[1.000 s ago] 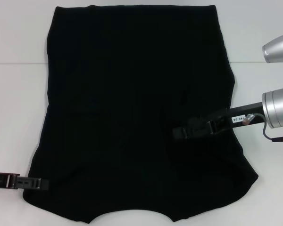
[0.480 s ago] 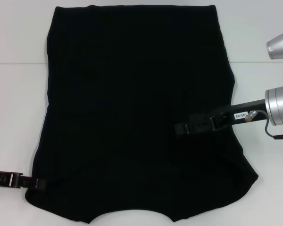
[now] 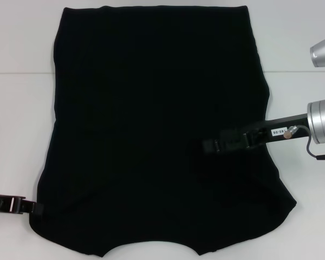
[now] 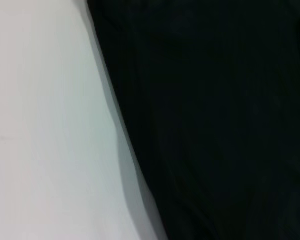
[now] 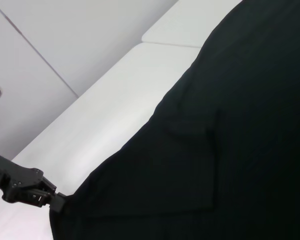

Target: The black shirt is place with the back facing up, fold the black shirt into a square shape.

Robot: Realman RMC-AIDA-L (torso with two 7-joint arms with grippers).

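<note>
- The black shirt (image 3: 157,130) lies spread flat on the white worktop (image 3: 16,108), its curved neckline at the near edge, its straight hem at the far edge
- The left hand (image 3: 37,208) sits at the shirt's near left corner, touching the edge; whether it grips, I cannot tell
- Farther in, the right hand (image 3: 210,145) reaches from the right over the shirt's middle; its opening cannot be told against the black cloth

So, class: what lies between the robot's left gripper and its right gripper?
Only black shirt spans from left gripper to right gripper, per the head view.
</note>
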